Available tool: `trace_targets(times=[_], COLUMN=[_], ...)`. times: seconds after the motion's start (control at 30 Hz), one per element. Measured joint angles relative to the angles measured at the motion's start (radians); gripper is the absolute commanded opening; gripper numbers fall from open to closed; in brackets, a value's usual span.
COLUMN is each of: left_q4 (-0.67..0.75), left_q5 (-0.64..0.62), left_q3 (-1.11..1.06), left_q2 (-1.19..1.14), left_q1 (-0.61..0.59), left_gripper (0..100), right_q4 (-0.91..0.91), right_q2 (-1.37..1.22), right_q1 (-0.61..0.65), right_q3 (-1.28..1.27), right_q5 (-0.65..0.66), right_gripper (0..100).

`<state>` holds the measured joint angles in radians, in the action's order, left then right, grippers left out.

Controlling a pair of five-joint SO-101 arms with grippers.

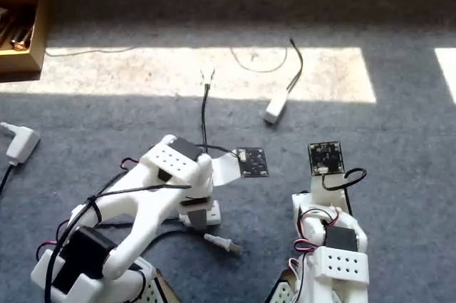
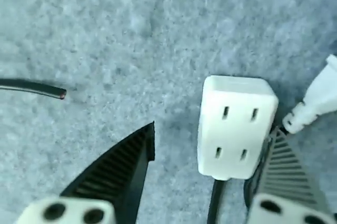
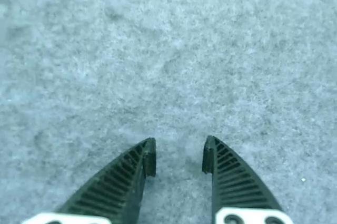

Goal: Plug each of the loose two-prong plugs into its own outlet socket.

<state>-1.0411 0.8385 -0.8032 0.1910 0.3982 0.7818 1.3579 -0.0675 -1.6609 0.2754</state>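
white outlet block (image 2: 237, 124) lies inside the spread left claw (image 2: 211, 132), plug (image 2: 318, 100) just beside.

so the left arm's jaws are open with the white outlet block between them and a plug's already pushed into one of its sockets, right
No: the left wrist view shows both sockets of the white plastic outlet block empty, with a white plug lying loose beside it. The rest holds: the left gripper has its jaws open with the block between them.

Blue-grey floor carpet (image 2: 105, 23): rough, fuzzy cloth pile. White boxy outlet block (image 2: 234, 126): smooth plastic, faint sheen. Black ribbed left gripper fingers (image 2: 124, 166): matt plastic. Brown box (image 1: 35, 32): wood.
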Motion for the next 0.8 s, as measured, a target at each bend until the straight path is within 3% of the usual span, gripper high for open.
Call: trace_targets(times=[0.23, 0.4, 0.57, 0.8], left_q4=[0.021, 0.009, -0.161, -0.387], left_q5=[0.032, 0.032, 0.032, 0.032], left_q3=[0.000, 0.002, 0.060, 0.069], left_q2=[0.000, 0.000, 0.046, 0.299], left_q1=[-0.064, -0.037, 0.071, 0.161], left_gripper=[31, 31, 31, 31], right_q4=[0.000, 0.000, 0.000, 0.000], right_q2=[0.000, 0.000, 0.000, 0.000], right_q1=[0.000, 0.000, 0.000, 0.000], right_q3=[0.000, 0.000, 0.000, 0.000], right_q5=[0.005, 0.005, 0.005, 0.005], right_gripper=[15.9, 15.9, 15.9, 15.9])
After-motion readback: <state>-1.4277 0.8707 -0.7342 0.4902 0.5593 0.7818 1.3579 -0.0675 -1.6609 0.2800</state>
